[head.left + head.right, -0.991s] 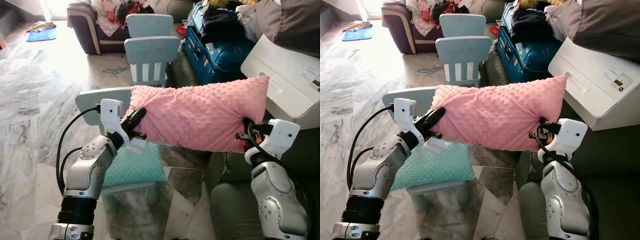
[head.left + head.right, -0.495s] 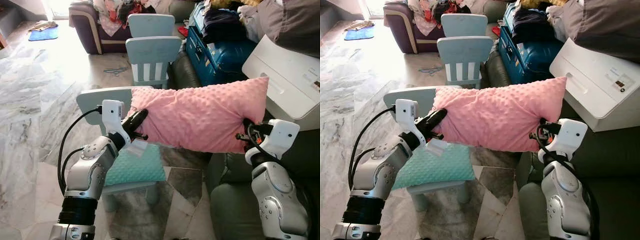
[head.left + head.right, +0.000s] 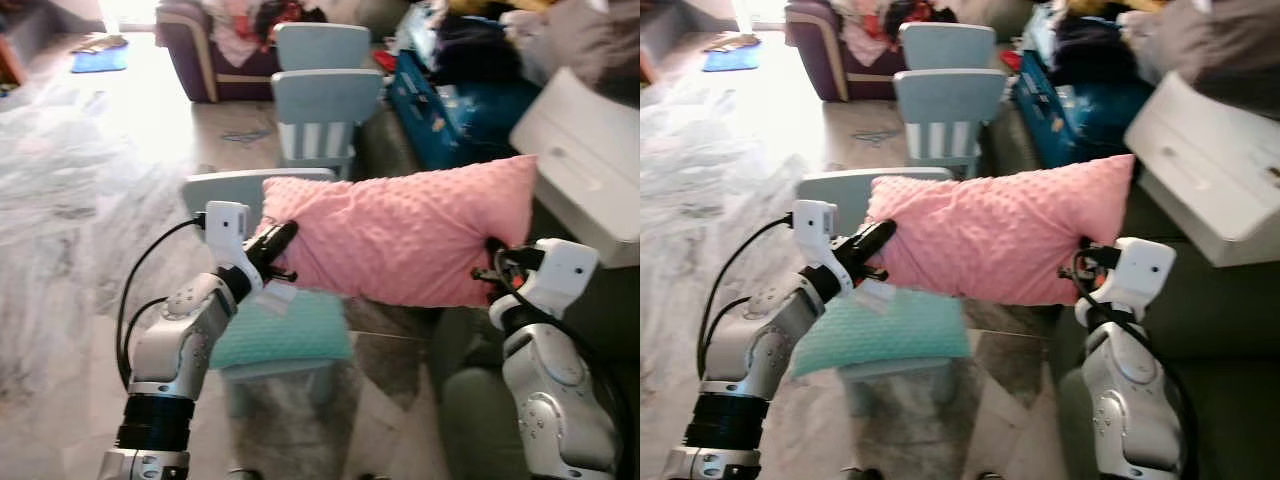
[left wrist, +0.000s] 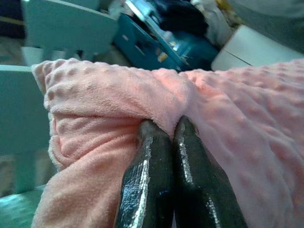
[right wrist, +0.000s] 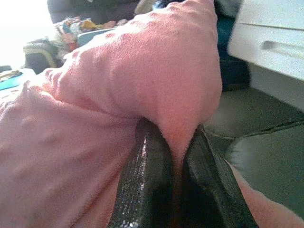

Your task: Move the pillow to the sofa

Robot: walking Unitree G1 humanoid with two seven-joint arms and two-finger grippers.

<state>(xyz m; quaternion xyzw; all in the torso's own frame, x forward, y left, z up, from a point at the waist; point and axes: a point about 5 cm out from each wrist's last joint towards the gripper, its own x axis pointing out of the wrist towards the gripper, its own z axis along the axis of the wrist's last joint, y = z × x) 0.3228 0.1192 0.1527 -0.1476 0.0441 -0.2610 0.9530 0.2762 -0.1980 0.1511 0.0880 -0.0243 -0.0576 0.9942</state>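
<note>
I carry the pink pillow [image 3: 405, 240] aloft, left gripper [image 3: 279, 240] and right gripper [image 3: 490, 268] each clamped on an end (lift done), the green sofa [image 3: 480, 420] at near right not yet reached.

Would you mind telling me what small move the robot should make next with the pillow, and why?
Probably carry it rightward and lower it: both grippers, left and right, are shut on the pink pillow, held in the air, with the green sofa below its right end.
</note>
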